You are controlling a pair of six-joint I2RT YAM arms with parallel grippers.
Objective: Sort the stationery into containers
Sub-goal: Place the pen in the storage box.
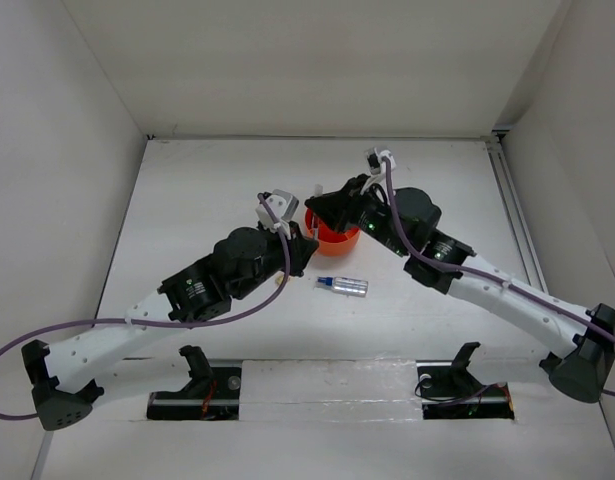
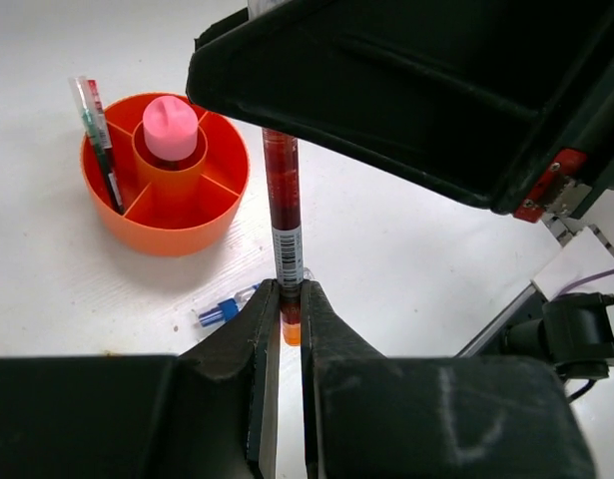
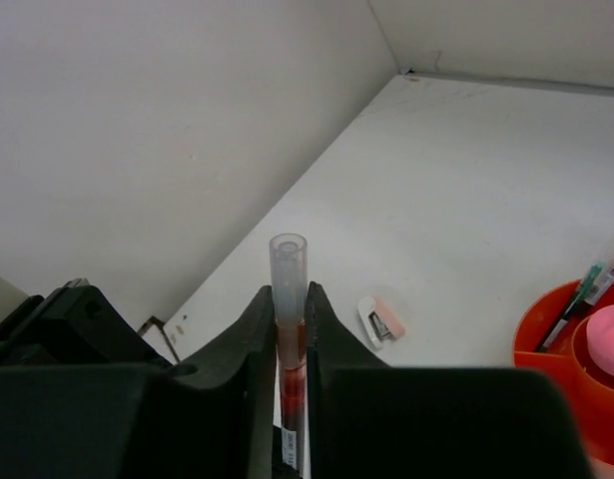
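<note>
A red pen [image 2: 284,200] with a clear cap [image 3: 289,264] is gripped at both ends. My left gripper [image 2: 287,299] is shut on its lower orange-tipped end. My right gripper [image 3: 290,299] is shut on it just below the cap. Both grippers meet over the orange organizer [image 1: 339,236], left [image 1: 307,246] and right [image 1: 323,208]. The organizer [image 2: 202,225] holds a pink tube [image 2: 171,128] in its central well and a green and a red pen [image 2: 97,130] in a side compartment. The silvery tube with blue cap [image 1: 342,286] lies on the table in front of it.
A small white-pink stapler [image 3: 381,319] lies on the table left of the organizer [image 3: 546,349]; my left arm partly hides it in the top view. White walls enclose the table on three sides. The arm bases and cables sit at the near edge.
</note>
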